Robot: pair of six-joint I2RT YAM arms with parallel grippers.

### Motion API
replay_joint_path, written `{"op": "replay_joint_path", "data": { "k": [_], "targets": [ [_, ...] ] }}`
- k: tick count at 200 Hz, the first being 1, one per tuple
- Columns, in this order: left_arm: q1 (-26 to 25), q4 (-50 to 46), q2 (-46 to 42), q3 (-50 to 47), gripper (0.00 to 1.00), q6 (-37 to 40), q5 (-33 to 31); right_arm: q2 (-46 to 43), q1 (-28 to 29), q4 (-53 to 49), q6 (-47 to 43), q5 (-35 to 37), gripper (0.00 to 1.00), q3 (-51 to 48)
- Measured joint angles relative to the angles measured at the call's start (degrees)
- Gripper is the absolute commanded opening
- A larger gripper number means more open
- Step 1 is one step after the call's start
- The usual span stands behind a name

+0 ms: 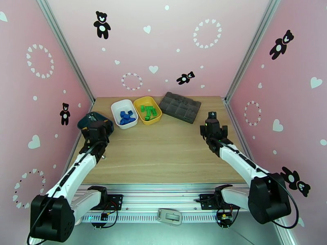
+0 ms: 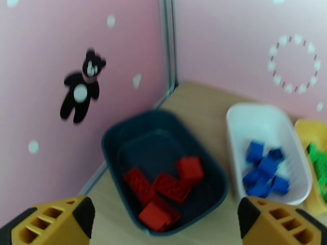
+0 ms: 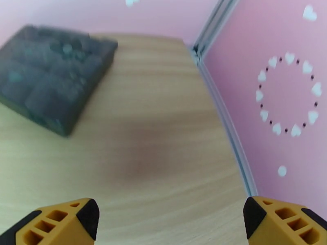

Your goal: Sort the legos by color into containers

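Nearest us, the L gripper point(image 2: 165, 219) has its jaws spread wide w/ nothing betw. them, above the dark teal tray point(image 2: 151, 137) by the left wall. In the top view the gripper covers most of that tray. The wrist view shows red legos point(image 2: 167, 186) heaped at its near end. The R gripper point(image 3: 171, 219) is equally wide and empty, over bare counter point(image 1: 163, 156). Farther back, side by side w/ long axes near-to-far, sit the white tray point(image 2: 261, 119) w/ blue legos point(image 2: 263, 168) and the yellow tray point(image 1: 137, 102) w/ green legos point(image 1: 149, 112). The grey organizer box point(image 1: 180, 107) lies to their right.

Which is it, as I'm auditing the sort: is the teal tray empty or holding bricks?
Holding bricks: several red legos lie inside the teal tray, seen from the left wrist.
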Motion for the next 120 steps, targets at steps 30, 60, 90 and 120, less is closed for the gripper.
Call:
{"op": "replay_joint_path", "data": {
  "k": [30, 60, 90, 120],
  "targets": [
    [2.03, 8.9, 3.41, -6.29, 0.96, 1.07, 2.43, 3.91, -0.11, 8.81, -1.66, -1.86, 0.99, -3.69],
    [2.45, 17.2, 9.55, -7.87, 0.95, 2.89, 7.63, 9.7, -0.31, 18.34, -3.87, -4.59, 0.99, -5.86],
    [3.17, 23.89, 13.97, -7.85, 0.93, 3.32, 13.73, 16.13, -1.29, 25.09, -5.7, -7.58, 0.99, -5.81],
    [3.17, 30.1, 16.44, -9.18, 0.94, 3.76, 17.46, 16.59, -4.87, 29.11, -4.96, -10.97, 0.99, -6.69]
  ]
}}
